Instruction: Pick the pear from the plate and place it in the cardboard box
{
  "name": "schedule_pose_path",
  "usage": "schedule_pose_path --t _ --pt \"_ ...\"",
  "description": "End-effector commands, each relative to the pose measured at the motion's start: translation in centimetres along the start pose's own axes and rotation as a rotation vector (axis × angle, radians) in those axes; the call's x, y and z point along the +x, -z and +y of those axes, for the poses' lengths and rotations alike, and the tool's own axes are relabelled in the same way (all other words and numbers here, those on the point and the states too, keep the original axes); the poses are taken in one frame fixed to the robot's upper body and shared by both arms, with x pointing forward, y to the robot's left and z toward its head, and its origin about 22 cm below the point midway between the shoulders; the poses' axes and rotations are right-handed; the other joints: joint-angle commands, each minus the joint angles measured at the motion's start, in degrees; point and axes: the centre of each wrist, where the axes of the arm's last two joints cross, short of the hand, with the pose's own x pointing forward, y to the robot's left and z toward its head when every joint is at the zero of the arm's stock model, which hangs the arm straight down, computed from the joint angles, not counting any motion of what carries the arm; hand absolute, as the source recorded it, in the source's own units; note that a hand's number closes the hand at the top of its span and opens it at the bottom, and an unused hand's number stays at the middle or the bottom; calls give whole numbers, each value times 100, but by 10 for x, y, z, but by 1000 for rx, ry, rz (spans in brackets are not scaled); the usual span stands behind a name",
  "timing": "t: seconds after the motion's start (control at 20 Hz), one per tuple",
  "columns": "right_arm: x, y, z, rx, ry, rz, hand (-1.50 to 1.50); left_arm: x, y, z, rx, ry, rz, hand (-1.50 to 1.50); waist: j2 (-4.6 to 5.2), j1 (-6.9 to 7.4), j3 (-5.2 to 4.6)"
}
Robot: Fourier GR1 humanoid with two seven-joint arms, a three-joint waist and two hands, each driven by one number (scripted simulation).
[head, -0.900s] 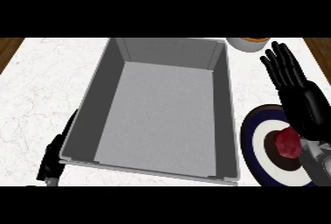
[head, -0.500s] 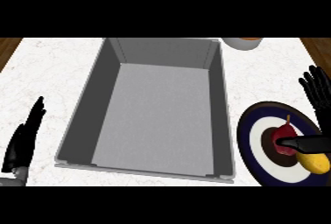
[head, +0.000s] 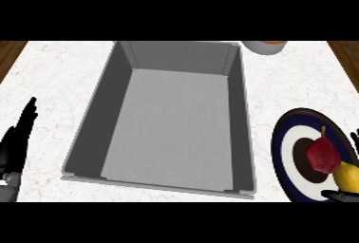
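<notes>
— Where is the pear [head: 322, 155]?

— On the plate [head: 289, 142], near the bench's right edge and towards its front. It is dark red with a thin stem pointing away from the robot, and it lies over the plate's dark middle ring. Just beside it, on the side nearer the right edge, lies a yellow fruit [head: 346, 176], touching or nearly touching it; which one I cannot tell.

— Has either hand got hold of the pear?

— No. Of the right hand [head: 341, 195] only dark tips show, at the plate's front rim and at the bench's right edge. They are not round the pear or the yellow fruit. How far its fingers are spread I cannot tell, since most of the hand is cut off.

— And the box?

— The box [head: 91, 129] is grey and open-topped, standing in the middle of the bench, its long sides running from front to back. The plate is just beside its right wall, apart from it.

— The left hand?

— The left hand [head: 17, 144] shows at the bench's left edge, near the front, fingers straight and pointing up, holding nothing. It is well apart from the box.

— Anything else?

— A bowl [head: 264, 46] at the back edge, just beyond the box's far right corner, with something orange in it.
</notes>
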Motion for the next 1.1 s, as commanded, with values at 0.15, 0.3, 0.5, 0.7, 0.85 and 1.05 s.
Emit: schedule_pose_path --t 0.15,0.3,0.5,0.7,0.85,1.05 --pt "-1 -20 -79 71 -264 -7 -150 0 12 -1 -15 12 -1 0 10 91 1" --pt "22 7 -101 206 -451 81 -150 10 4 -8 -30 21 -16 0 9 219 3" --pt "41 49 -95 350 -532 144 -150 13 13 -4 -5 29 -9 0 1 187 -12" --pt "42 66 -91 478 -622 245 -150 9 10 -6 -24 29 -9 0 8 206 -8" --pt "49 90 -76 549 -659 305 -150 29 13 -4 -31 27 -12 0 -12 186 -7" --pt "57 116 -62 616 -629 339 -150 16 26 -8 2 23 -22 0 0 121 -11"
